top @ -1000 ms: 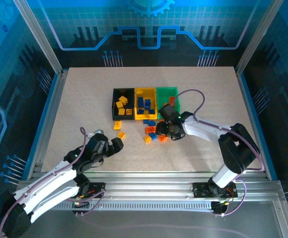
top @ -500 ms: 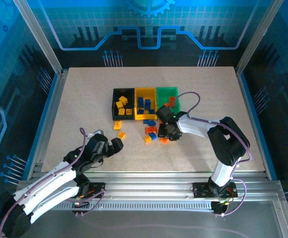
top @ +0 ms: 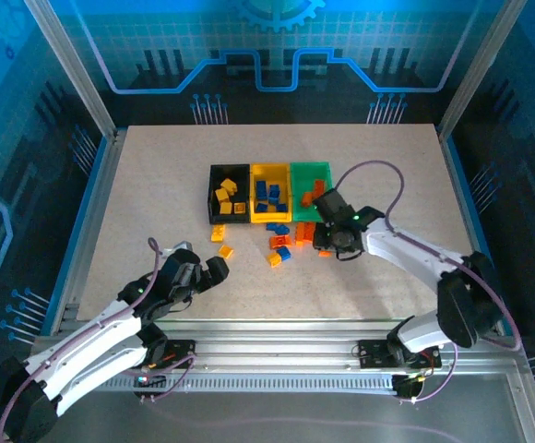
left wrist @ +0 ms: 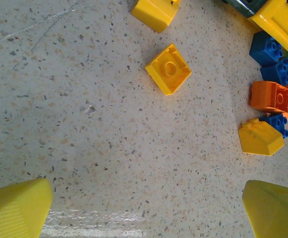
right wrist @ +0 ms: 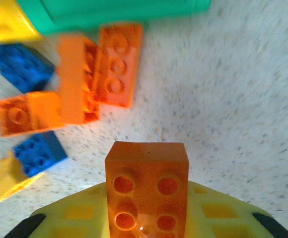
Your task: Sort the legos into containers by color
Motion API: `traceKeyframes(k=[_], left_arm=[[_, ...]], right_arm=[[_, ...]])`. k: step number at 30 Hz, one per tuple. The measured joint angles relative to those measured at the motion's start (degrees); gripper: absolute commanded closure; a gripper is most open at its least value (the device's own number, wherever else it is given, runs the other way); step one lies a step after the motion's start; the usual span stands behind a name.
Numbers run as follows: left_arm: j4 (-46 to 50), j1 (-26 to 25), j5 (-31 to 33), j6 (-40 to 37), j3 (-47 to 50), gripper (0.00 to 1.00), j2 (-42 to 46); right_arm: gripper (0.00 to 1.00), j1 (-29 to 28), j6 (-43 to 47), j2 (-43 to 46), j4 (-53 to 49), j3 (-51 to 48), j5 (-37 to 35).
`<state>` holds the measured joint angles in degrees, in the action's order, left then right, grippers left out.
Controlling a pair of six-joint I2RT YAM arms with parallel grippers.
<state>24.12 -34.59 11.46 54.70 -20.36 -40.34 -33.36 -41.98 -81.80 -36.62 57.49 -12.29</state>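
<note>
My right gripper (right wrist: 147, 208) is shut on an orange lego (right wrist: 146, 168), held just above the table. In the top view this gripper (top: 326, 243) hovers in front of the green container (top: 310, 173), which stands in a row with the yellow container (top: 270, 169) and the black container (top: 229, 170). More loose legos lie ahead of it: orange ones (right wrist: 116, 64), blue ones (right wrist: 37, 153) and a yellow one (right wrist: 5, 181). My left gripper (left wrist: 146, 213) is open over bare table, its yellow fingers (left wrist: 17, 208) wide apart. A yellow lego (left wrist: 168, 69) lies ahead of it.
Yellow legos rest in the black container, blue ones in the yellow container, orange ones in the green one. Loose legos (top: 281, 247) are scattered in front of the row. Metal frame rails (top: 92, 198) border the table.
My right gripper has shut on the orange lego and drawn back to the right with it, away from the loose pile. The left arm has not moved.
</note>
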Motion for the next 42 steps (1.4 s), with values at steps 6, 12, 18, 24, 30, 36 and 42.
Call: traceKeyframes(k=[6, 12, 18, 24, 30, 36, 42], left_arm=[[0.0, 0.0, 0.0, -0.2, -0.1, 0.01, 0.0], [0.0, 0.0, -0.5, -0.2, -0.2, 0.01, 0.0], [0.5, 0.2, -1.3, -0.7, -1.2, 0.01, -0.7], [0.4, 0.2, -2.4, -1.0, -1.4, 0.01, -2.1], [0.4, 0.2, -2.8, -2.1, -3.0, 0.01, -3.6], [0.3, 0.2, -3.0, -3.1, -5.0, 0.01, -5.6], [-0.5, 0.2, -3.3, -3.8, -5.1, 0.01, -6.8]], right_arm=[[0.68, 3.9, 5.8, -5.8, -0.7, 15.2, -1.2], [0.67, 5.7, 8.9, -25.6, -1.7, 33.7, -3.5], [0.58, 7.1, 9.3, -39.8, -5.9, 46.7, -5.1], [0.33, 7.9, 8.6, -42.6, -8.8, 50.8, -5.3], [0.31, 7.8, 8.4, -38.4, -7.9, 47.3, -5.0], [0.3, 6.3, 7.7, -23.1, -4.2, 33.5, -3.6], [0.3, 2.5, 5.7, -10.6, 0.5, 17.3, -1.0]])
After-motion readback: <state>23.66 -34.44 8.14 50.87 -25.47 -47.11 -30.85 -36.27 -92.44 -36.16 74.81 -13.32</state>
